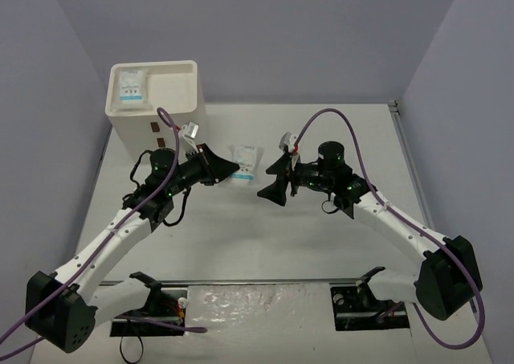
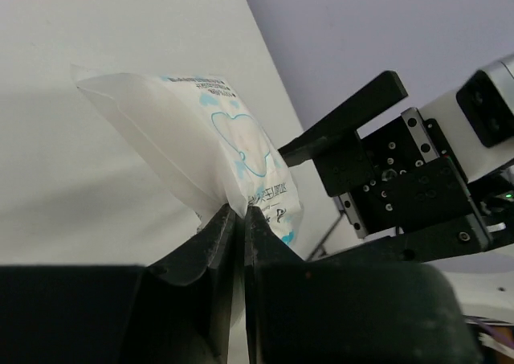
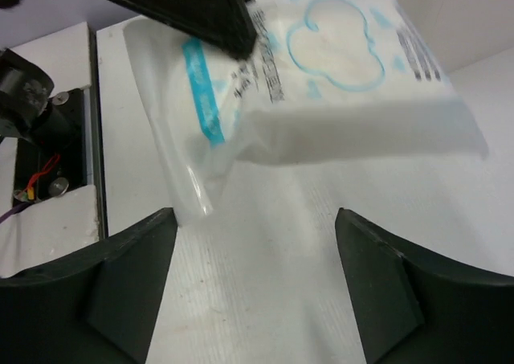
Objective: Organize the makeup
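1. My left gripper has its fingers pressed together on one edge of the white packet, pinching it. The packet sits at the centre of the top view and seems lifted off the table. I judge it is bound for the white box at upper left.
2. My right gripper stands spread and empty just beside the packet, touching nothing and leaving the carrier room.
3. Only the top view shows a second packet lying in the box's top tray. Only the wrist views show the pinch itself.
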`<state>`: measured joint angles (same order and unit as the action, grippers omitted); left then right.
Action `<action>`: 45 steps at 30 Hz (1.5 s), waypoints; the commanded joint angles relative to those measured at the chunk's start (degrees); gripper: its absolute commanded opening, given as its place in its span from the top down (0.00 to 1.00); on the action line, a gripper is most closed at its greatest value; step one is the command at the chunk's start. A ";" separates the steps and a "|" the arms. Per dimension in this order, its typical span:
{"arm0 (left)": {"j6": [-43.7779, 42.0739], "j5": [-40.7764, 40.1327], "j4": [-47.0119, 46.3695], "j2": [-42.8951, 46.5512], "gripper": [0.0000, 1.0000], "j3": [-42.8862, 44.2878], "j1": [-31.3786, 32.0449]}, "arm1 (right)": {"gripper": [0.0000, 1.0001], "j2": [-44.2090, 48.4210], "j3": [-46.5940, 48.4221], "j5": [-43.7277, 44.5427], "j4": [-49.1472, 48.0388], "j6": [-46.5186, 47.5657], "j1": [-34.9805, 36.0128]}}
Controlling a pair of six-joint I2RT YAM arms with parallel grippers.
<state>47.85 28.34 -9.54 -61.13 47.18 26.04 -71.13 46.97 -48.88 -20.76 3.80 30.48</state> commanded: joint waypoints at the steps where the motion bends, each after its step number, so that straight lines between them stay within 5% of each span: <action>1: -15.17 -7.84 0.31 4.46 1.00 5.50 -0.03 | 0.10 1.59 3.16 3.64 1.94 -0.61 0.37; 3: -21.03 -11.18 2.10 5.04 1.00 8.02 -0.11 | 0.01 2.97 3.89 6.17 3.65 -1.83 0.28; 9: -30.80 -15.05 7.71 0.62 1.00 19.69 -4.18 | 0.00 6.60 6.11 16.00 8.60 -3.28 0.13; 21: -35.19 2.55 6.19 -22.72 1.00 45.28 -25.40 | 0.00 13.06 3.80 19.79 9.78 -3.80 0.11; 26: -34.52 6.68 2.46 -29.00 1.00 48.14 -32.22 | 0.00 14.45 2.67 19.70 9.87 -3.54 0.11; 40: -37.35 15.87 7.30 -41.28 0.99 54.20 -33.89 | 0.00 13.87 2.55 20.32 10.32 -3.80 0.11; 42: -37.02 15.27 6.54 -40.39 0.91 52.92 -34.15 | 0.00 14.05 2.66 20.67 10.39 -3.80 0.17; 45: -37.06 12.19 5.94 -38.37 0.57 50.63 -34.49 | 0.00 14.14 3.01 21.09 10.72 -3.66 0.11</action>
<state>11.92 41.22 0.06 -104.50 97.96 -7.83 -57.84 49.12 -28.82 -7.41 0.21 30.46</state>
